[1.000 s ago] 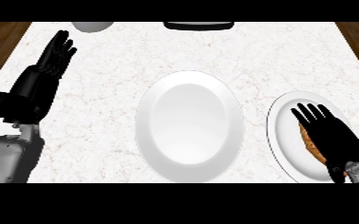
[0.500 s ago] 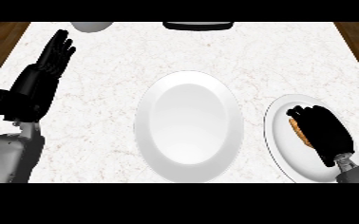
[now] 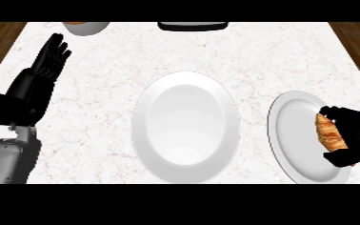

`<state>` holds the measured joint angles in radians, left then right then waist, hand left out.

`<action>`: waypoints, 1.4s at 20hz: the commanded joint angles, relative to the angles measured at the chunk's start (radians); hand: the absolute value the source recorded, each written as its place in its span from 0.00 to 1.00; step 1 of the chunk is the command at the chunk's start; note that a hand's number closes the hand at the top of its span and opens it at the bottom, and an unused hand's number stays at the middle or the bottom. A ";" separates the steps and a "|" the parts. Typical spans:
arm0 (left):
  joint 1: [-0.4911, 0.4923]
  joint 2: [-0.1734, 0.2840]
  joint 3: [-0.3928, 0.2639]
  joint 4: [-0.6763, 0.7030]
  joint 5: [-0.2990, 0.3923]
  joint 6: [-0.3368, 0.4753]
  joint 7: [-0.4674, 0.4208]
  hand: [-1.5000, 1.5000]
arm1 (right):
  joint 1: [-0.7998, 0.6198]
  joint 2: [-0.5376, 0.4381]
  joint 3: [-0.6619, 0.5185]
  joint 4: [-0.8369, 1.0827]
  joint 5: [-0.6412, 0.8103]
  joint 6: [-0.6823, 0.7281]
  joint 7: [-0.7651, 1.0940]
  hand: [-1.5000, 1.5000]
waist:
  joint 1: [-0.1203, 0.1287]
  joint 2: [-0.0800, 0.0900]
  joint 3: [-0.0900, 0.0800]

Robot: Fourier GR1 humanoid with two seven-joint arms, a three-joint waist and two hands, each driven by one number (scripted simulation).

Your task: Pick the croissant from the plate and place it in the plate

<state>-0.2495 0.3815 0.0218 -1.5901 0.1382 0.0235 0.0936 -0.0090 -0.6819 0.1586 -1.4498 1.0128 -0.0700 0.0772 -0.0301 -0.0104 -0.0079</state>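
Observation:
A golden-brown croissant (image 3: 329, 133) is over the right side of the small white plate (image 3: 295, 133) at the counter's right edge. My right hand (image 3: 346, 133) is curled round it, fingers above and below, and hides its right part. Whether the croissant touches the plate I cannot tell. A larger white plate (image 3: 185, 126) lies bare in the middle of the counter. My left hand (image 3: 46, 64) rests open at the left, fingers pointing up, away from both plates.
A bowl (image 3: 85, 26) sits at the back left edge of the white marble counter. A dark flat object (image 3: 193, 26) lies at the back centre. Wooden floor shows beyond the counter's left and right corners.
My right hand went from lying flat over the croissant to curling round it, and has shifted right toward the view's edge. The croissant now shows at its left. Left hand unmoved.

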 commanded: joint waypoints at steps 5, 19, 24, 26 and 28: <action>0.027 -0.006 0.014 -0.041 0.003 -0.005 0.012 0.50 | 0.177 -0.059 -0.246 -0.237 -0.354 0.115 -0.078 1.00 | 0.004 0.003 0.007; 0.039 -0.033 -0.003 -0.063 -0.020 -0.026 -0.004 0.50 | 0.204 0.083 -0.224 -0.792 -0.679 0.251 0.021 1.00 | 0.030 0.008 0.007; 0.027 -0.007 0.049 -0.002 0.015 -0.089 -0.037 0.50 | 0.014 0.124 -0.094 -0.865 -0.629 0.302 0.257 1.00 | 0.043 0.012 0.006; -0.053 -0.030 0.017 -0.010 -0.012 -0.058 0.049 0.50 | -0.044 0.185 -0.002 -0.880 -0.578 0.299 0.345 1.00 | 0.037 0.011 0.007; 0.015 -0.061 -0.005 -0.026 -0.040 -0.045 -0.006 0.50 | -0.083 0.266 0.108 -0.824 -0.516 0.263 0.360 1.00 | 0.046 0.012 0.007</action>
<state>-0.2591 0.3497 0.0414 -1.6080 0.1216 -0.0247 0.1084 0.0185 -0.5073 0.1226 -2.2973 0.4310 0.2054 0.3333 0.0053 -0.0003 -0.0013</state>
